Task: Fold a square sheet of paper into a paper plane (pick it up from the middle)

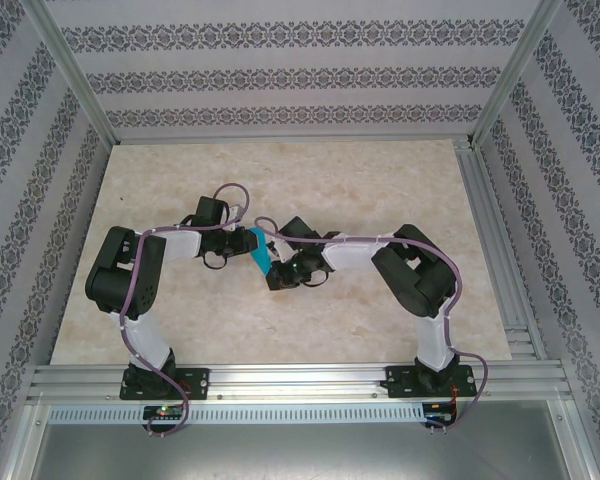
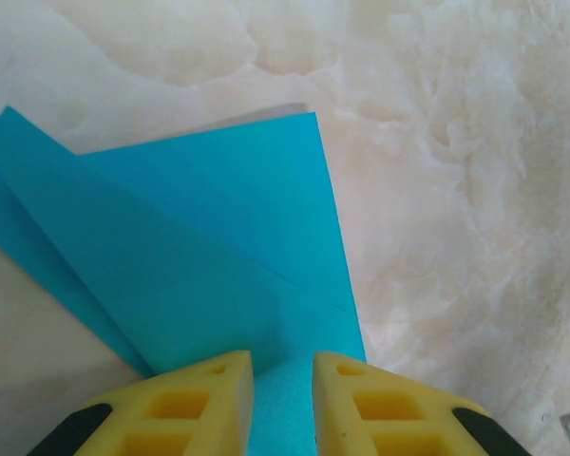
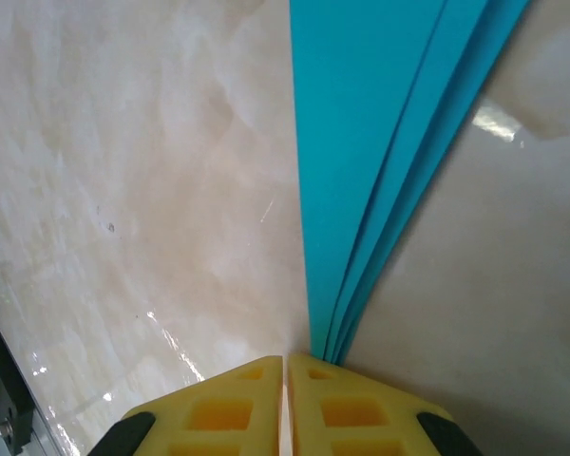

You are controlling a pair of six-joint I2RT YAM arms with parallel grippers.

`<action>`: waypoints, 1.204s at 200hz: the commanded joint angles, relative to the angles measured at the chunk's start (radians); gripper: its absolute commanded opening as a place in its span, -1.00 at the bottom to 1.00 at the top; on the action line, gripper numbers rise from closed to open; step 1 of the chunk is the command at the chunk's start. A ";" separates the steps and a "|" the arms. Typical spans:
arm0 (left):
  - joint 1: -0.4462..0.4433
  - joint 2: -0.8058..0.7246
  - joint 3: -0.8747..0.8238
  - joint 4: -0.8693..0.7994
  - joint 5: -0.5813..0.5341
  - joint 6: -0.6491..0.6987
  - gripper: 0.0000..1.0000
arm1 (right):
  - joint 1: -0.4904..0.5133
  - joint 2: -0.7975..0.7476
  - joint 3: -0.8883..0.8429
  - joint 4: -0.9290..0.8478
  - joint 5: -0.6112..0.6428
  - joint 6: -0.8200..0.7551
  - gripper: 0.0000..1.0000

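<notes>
- Jaws of the left gripper [image 1: 242, 248] and right gripper [image 1: 273, 268] meet mid-bench in the top view, both too small there to read.
- Top view: paper plane [image 1: 259, 253] is a narrow turquoise strip between the two grippers, touching both. It runs from far-left to near-right.
- Top view: left arm comes in from the left, right arm from the right. Pale marbled bench [image 1: 330, 180] is bare around them.
- Left wrist view: left gripper [image 2: 283, 366] has its jaws a narrow gap apart, and blue paper shows in the gap.
- Left wrist view: cannot tell whether the yellow fingers [image 2: 209, 399] clamp the paper or only sit over it.
- Left wrist view: paper plane [image 2: 199, 247] fans out from the fingers in overlapping layers with a slanted fold line. Its far edge is straight and the bench [image 2: 456, 142] lies beyond.
- Right wrist view: right gripper [image 3: 285, 361] has its jaws nearly closed, yellow fingers [image 3: 218, 408] a narrow gap apart and the narrow end of the paper at the fingertips beside the gap.
- Right wrist view: paper plane [image 3: 361, 142] rises from the fingertips as a long wedge, with several layered edges on its right side. Bench [image 3: 123, 142] is behind it.
</notes>
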 commanded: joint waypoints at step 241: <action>0.015 0.036 0.009 -0.033 -0.040 0.012 -0.48 | -0.019 0.051 0.030 0.012 0.059 0.087 -0.70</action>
